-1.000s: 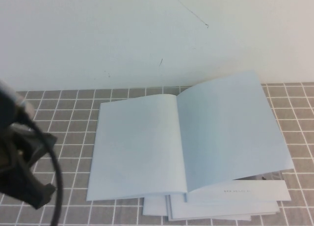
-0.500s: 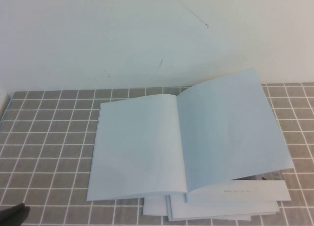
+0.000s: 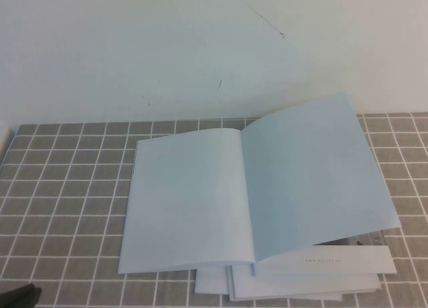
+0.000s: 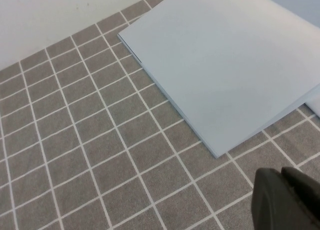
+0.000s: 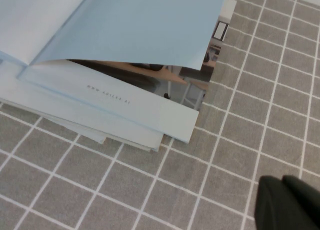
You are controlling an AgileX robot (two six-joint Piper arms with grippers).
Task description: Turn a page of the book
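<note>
While the book [image 3: 254, 194] lies open on the grey tiled tablecloth [image 3: 67, 188], both of its facing sides show plain pale bluish-white; its left half rests flat and its right page [image 3: 314, 174] arches up off the sheets beneath, its outer edge raised and curling, with printed photos visible under it in the right wrist view [image 5: 190, 75]. The book sits on a stack of white booklets [image 3: 301, 281] whose edges stick out at the near side, one carrying a small line of print. Behind the table stands a white wall [image 3: 200, 47] with a few faint marks. The left gripper [image 4: 287, 200] hangs over bare cloth near the book's near left corner, apart from it, and only a dark sliver of it shows at the bottom left of the high view [image 3: 20, 298]; its jaws are fully shut. The right gripper [image 5: 287, 202] hangs over bare cloth off the near right corner of the stack, touching nothing, and its jaws are fully shut too
</note>
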